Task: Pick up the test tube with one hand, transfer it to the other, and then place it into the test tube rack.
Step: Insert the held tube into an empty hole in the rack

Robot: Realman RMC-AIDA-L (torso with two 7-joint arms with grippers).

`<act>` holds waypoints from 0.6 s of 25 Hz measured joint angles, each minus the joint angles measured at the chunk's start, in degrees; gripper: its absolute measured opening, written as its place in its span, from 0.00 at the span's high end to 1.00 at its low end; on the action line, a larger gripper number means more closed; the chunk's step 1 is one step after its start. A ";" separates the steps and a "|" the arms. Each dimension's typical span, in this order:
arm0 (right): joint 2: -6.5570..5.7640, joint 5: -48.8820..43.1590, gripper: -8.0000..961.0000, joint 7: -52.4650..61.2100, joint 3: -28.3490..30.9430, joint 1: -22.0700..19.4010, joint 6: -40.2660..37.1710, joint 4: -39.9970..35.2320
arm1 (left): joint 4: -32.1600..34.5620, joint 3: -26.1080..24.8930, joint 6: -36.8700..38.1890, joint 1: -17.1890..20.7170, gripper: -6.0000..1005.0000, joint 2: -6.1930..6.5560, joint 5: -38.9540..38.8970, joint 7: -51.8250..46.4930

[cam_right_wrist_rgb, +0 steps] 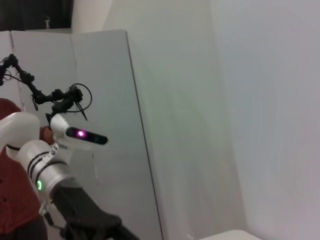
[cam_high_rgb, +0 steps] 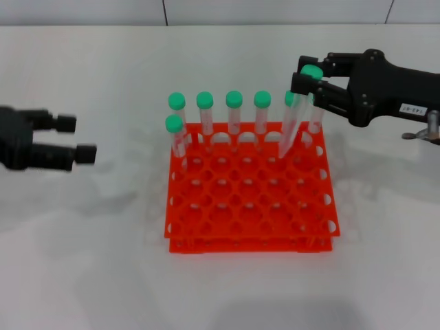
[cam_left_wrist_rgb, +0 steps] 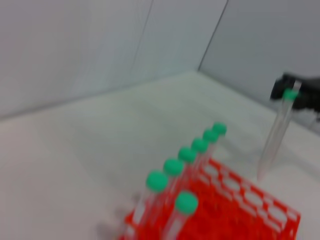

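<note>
this looks like a lab bench set up for robot trials. an orange-red test tube rack (cam_high_rgb: 251,189) with green-capped tubes (cam_high_rgb: 234,110) stands on a plain white desk (cam_high_rgb: 82,261), closed in by pale grey partition panels (cam_left_wrist_rgb: 75,50). the right wrist view shows another panel (cam_right_wrist_rgb: 100,125) and a silver-white robot arm (cam_right_wrist_rgb: 47,172) with a green light; the dark gear on stalks behind it is probably a camera rig.

Black left claw (cam_high_rgb: 81,139); black right claw (cam_high_rgb: 308,86), white printed label.
</note>
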 joint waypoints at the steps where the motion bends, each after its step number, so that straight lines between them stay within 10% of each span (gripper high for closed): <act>1: 0.00 0.43 0.71 0.00 -0.57 0.21 0.28 0.06 | 0.00 -0.10 0.24 0.05 0.12 -0.05 0.98 0.08; 15: 0.13 6.27 0.72 -0.14 -10.88 1.37 8.74 0.13 | -1.76 -0.05 -0.05 0.97 0.12 -1.01 9.65 7.43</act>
